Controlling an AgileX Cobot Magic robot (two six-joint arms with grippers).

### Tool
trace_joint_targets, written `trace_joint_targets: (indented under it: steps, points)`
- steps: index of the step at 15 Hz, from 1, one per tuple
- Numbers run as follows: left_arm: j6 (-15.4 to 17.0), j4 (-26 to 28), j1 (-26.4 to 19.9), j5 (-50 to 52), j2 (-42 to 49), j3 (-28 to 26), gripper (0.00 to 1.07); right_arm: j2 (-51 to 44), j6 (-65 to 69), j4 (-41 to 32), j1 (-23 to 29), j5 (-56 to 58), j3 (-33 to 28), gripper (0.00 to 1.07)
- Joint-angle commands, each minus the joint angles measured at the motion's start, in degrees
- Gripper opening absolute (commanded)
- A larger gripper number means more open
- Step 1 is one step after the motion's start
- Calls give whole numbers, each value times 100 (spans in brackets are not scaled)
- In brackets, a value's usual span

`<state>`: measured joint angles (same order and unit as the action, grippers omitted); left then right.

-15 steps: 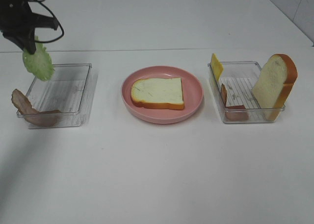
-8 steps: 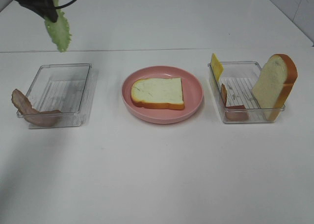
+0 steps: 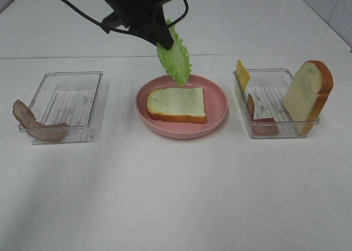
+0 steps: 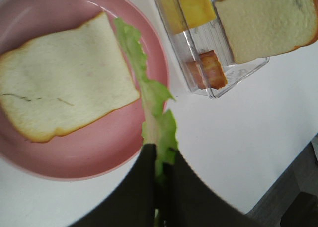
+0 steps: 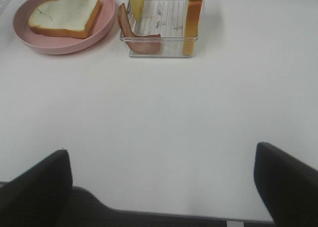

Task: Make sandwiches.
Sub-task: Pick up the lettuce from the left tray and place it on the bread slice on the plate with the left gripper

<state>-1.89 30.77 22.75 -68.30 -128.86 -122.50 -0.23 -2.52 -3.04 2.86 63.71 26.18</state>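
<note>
On the left of the white table stands a clear plastic tray, and one brown bacon strip lies draped over its front left corner, partly on the table. Toward the middle, the left gripper is high above the back edge of the round pink plate. Its jaws are closed on the upper end of a ruffled green lettuce leaf, which hangs down from them. In the left wrist view the leaf's free end lies over the edge of the bread that faces the right tray, but I cannot tell if the tip touches the bread or is only above it. One white bread slice with orange-brown crust lies flat on the plate, with nothing on top of it. To the right is a second clear tray. A yellow cheese slice leans at its back left corner, another bacon strip rests along its left and front walls, and a second bread slice stands nearly upright against its right side. The right gripper appears only in the right wrist view, high over the bare table in front of that tray, its jaws wide apart and holding nothing.
</note>
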Motion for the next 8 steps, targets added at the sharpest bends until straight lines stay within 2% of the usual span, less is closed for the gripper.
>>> trace_joint_targets:
  steps: [1, 5, 7, 8]
  points:
    - [-516, 470, 132, 269, -378, -11, 0, -160, -6, -6, -11, -46, -23, 96]
    - [-957, 865, 160, 779, -968, -11, 0, -160, -6, -6, -11, -46, -23, 96]
    - [-1501, 1129, 160, 1003, -1134, -11, 0, -160, -6, -6, -11, -46, -23, 96]
    - [-1656, 1238, 155, 1117, -1238, -11, 0, -160, -6, -6, -11, -46, -23, 96]
